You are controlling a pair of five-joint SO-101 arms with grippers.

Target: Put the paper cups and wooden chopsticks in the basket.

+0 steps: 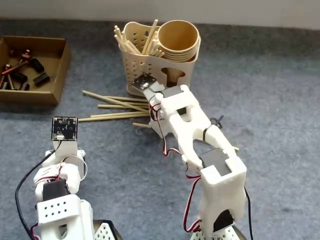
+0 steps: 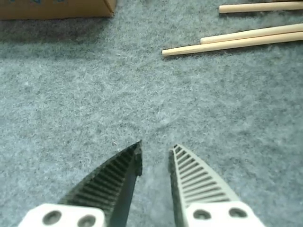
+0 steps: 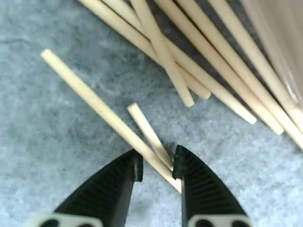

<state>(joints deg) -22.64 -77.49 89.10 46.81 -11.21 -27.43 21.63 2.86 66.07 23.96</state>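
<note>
Overhead, basket [image 1: 150,62]: paper cups [image 1: 179,37] are stacked inside; loose wooden chopsticks [image 1: 117,107] are spread just in front of it, long axes along its front.
Left gripper [image 2: 155,153]: fingers are held slightly apart, nothing between them; chopstick ends are seen well ahead, toward the basket.
Right gripper [image 3: 156,163]: fingers are narrowly apart, astride two wooden chopsticks lying slantwise across the gap; this arm is judged nearer.

A grey, short-pile carpet covers the whole surface [image 1: 280,90], its nap slightly mottled. At the far left sits an open, shallow cardboard box [image 1: 56,75] holding small dark and red parts [image 1: 20,70]. A pale, plain strip [image 1: 250,9] runs along the far edge beyond the carpet. The light is soft and even, with faint shadows.
</note>
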